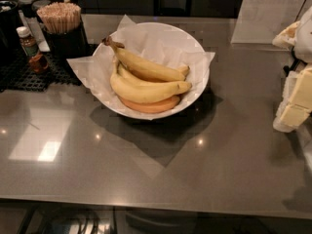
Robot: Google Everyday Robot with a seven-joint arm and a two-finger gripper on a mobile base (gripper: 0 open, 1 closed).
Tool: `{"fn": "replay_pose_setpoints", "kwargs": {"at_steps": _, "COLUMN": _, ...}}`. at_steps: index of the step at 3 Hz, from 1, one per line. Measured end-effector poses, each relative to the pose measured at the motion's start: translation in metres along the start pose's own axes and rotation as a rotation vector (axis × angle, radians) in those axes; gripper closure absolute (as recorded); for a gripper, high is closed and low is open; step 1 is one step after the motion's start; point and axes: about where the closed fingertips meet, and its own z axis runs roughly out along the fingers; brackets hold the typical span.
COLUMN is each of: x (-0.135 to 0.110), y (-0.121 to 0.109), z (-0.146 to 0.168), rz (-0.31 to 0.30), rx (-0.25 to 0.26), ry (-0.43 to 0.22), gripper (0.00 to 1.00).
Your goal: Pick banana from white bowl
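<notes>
Bananas (146,84) in bowl (204,82) on counter (146,169). Gripper (296,104) at right edge, apart from bowl. Jaw state: can't tell.

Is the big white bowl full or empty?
Not empty: several yellow bananas lie inside the wide white paper-lined bowl. The end effector is at the right edge, apart from it.

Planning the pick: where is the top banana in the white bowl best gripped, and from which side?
Probably around its middle, from above, closing across its width: the top banana lies highest in the white bowl, its curved back exposed, stems bunched at one end. The tool is at the frame's right edge, clear of the bowl.
</notes>
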Motion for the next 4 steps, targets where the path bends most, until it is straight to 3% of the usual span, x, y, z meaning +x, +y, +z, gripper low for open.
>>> {"fn": "replay_pose_setpoints", "kwargs": {"at_steps": 1, "x": 0.000, "y": 0.000, "z": 0.000, "rz": 0.000, "rx": 0.000, "ry": 0.000, "gripper": 0.00}}
{"fn": "replay_pose_setpoints", "kwargs": {"at_steps": 2, "x": -0.018, "y": -0.009, "z": 0.003, "rz": -0.048, "rx": 0.003, "ry": -0.033, "gripper": 0.00}}
{"fn": "replay_pose_setpoints", "kwargs": {"at_steps": 4, "x": -0.079, "y": -0.037, "z": 0.020, "rz": -0.205, "rx": -0.030, "ry": -0.140, "gripper": 0.00}}
